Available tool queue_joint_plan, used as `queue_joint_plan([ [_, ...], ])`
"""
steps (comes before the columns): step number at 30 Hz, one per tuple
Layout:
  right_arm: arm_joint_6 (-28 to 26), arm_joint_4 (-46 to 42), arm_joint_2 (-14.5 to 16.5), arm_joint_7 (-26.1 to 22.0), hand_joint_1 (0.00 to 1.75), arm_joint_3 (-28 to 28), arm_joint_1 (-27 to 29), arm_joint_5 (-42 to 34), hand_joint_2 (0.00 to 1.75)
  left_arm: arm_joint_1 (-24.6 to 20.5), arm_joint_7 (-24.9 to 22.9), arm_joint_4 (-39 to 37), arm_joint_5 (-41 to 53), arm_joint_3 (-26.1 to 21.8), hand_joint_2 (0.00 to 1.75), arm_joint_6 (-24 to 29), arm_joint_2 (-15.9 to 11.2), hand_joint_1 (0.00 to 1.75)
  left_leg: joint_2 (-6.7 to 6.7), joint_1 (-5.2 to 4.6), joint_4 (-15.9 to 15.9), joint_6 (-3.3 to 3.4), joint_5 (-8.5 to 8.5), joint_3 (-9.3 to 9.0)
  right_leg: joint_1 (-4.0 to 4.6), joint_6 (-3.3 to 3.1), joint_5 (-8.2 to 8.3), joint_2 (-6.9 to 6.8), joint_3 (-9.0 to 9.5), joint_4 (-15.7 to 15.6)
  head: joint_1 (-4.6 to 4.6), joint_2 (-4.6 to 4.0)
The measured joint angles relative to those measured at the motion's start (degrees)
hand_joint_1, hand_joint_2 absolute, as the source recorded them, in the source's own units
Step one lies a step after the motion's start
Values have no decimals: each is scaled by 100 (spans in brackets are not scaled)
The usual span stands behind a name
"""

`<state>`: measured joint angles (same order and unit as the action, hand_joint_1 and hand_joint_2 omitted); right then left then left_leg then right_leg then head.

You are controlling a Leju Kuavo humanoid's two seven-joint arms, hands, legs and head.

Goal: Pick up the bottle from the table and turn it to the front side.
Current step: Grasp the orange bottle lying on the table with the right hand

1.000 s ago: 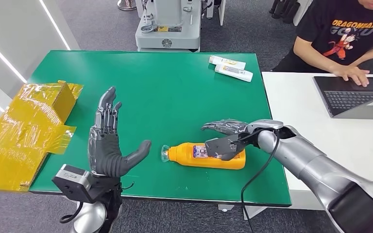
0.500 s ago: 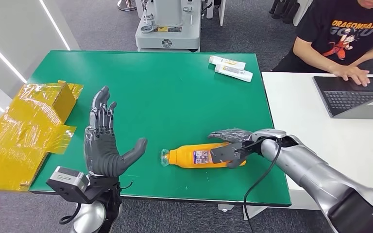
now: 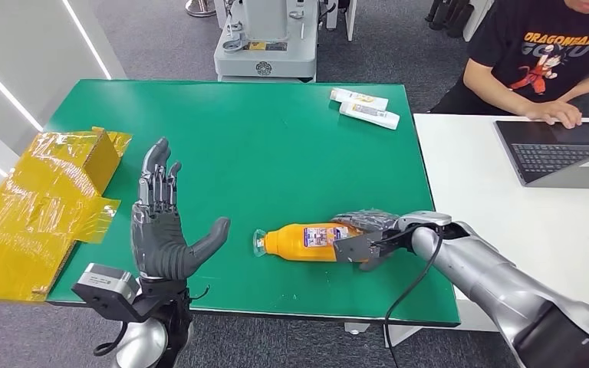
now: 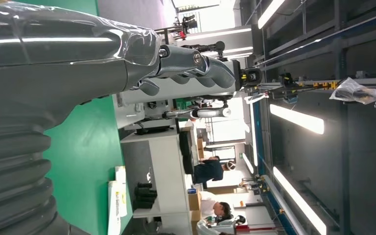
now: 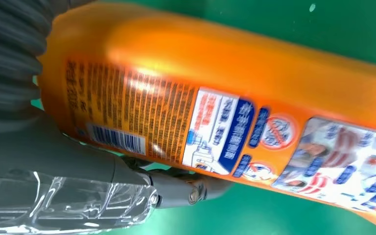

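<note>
The orange bottle (image 3: 304, 242) lies on its side on the green table (image 3: 276, 153), near the front edge, its clear cap pointing left. My right hand (image 3: 362, 234) is starting to close around its base end, fingers over the far side and thumb on the near side. In the right wrist view the bottle (image 5: 235, 93) shows its back label with barcode and small print, and my thumb (image 5: 127, 181) presses against it. My left hand (image 3: 165, 230) is raised to the left of the bottle, open and upright, palm toward the bottle and apart from it. In the left wrist view its fingers (image 4: 196, 73) are extended.
A yellow wrapped box (image 3: 38, 207) sits at the table's left edge. Two white tubes (image 3: 364, 107) lie at the far right corner. A white table (image 3: 475, 184) adjoins on the right, where a person (image 3: 537, 61) works at a laptop (image 3: 560, 153). A grey machine base (image 3: 264, 46) stands behind.
My right hand has come down and started to close around the bottle's base end, and the bottle has shifted slightly. My left hand drifted a little to the left and stayed open.
</note>
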<state>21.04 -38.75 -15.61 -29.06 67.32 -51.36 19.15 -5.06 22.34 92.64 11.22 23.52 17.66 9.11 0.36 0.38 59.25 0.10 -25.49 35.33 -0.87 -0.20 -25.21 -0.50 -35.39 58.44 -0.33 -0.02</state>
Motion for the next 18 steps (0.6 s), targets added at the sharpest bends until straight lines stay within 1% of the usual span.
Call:
queue_joint_plan([
  [2,-47,18,1,-19,72,-17,55,4,175,-1,1,-13,1,0,175,0,0,0,0,0,0,0,0,0,0,0,0,0,0,0,0,0],
  [4,-89,30,1,-43,124,-38,86,7,175,-1,2,-28,0,0,175,0,0,0,1,0,0,0,0,-1,0,0,1,1,0,0,-1,0],
  [7,-130,37,-1,-78,140,-78,103,13,175,-2,3,-45,-1,0,175,3,0,0,2,0,0,0,0,-2,0,1,1,2,0,0,-1,0],
  [12,-228,41,-1,-132,138,-182,167,31,175,-2,13,-81,-16,0,175,16,0,0,2,0,0,0,0,-2,0,1,1,2,1,0,-1,0],
  [14,-256,41,1,-142,140,-221,192,37,175,-1,15,-87,-18,0,175,17,0,0,2,0,0,0,0,-2,0,1,1,2,1,0,0,0],
  [18,-302,38,1,-156,161,-286,227,46,175,-1,19,-95,-21,0,175,24,0,0,1,0,0,0,0,-2,0,1,1,1,2,0,0,0],
])
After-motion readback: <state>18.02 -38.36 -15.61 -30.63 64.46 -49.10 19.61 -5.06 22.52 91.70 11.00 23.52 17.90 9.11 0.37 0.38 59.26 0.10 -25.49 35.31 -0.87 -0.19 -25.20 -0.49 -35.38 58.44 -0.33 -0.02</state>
